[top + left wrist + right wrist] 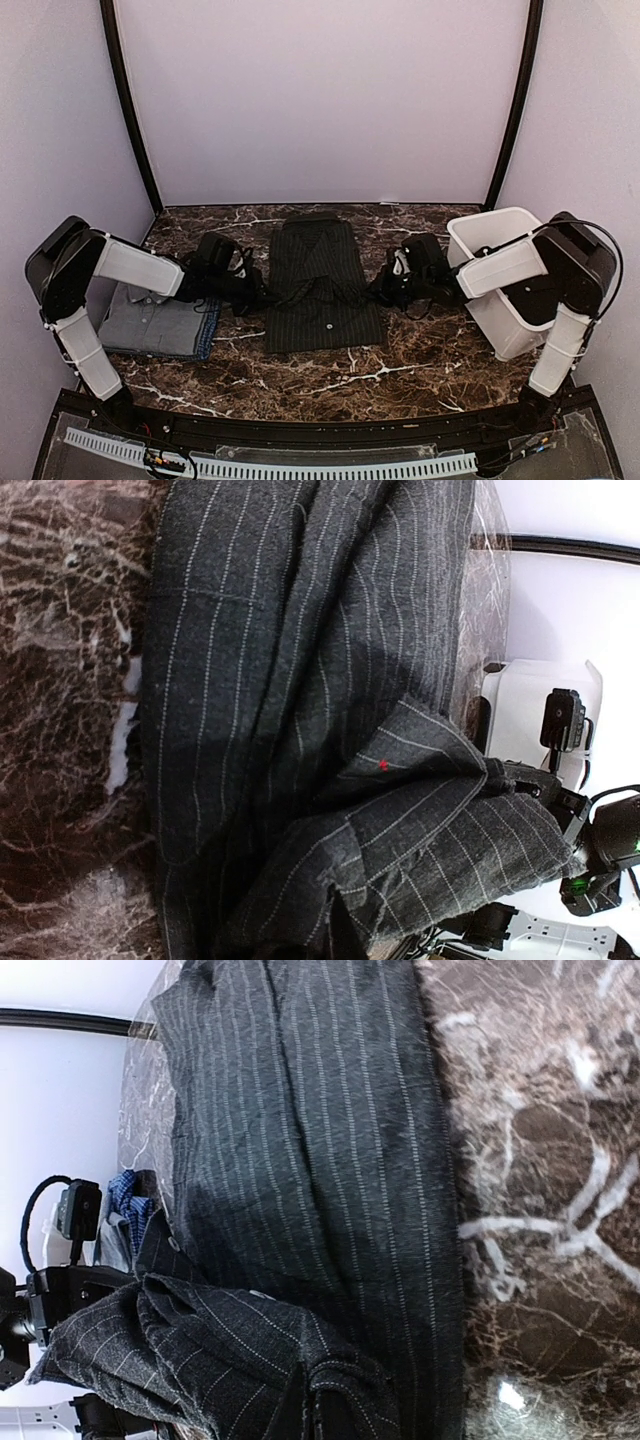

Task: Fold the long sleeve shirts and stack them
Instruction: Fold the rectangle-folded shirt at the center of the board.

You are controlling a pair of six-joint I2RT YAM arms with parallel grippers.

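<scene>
**Top view.** A charcoal pinstriped cloth shirt (322, 270) lies flat on the dark marble worktop (400, 370), already narrowed to a long panel. The left hand (255, 292) is at its left edge and the right hand (385, 288) at its right edge. Left of this shirt, a folded plain grey cloth shirt (150, 322) rests on a blue cloth shirt (208, 335); I judge this to be the stack under way. A white plastic tub (480, 240) stands to its right.

**Left wrist view.** The fingers are hidden under a raised fold (430, 820) of the pinstriped shirt, which runs across to the right hand (515, 780). I judge that hand clenched on the cloth.

**Right wrist view.** The same fold reaches the left hand (60, 1295), also judged to be grasping it.

**Outstanding.** The cross fold and the transfer to the stack are not yet done.
</scene>
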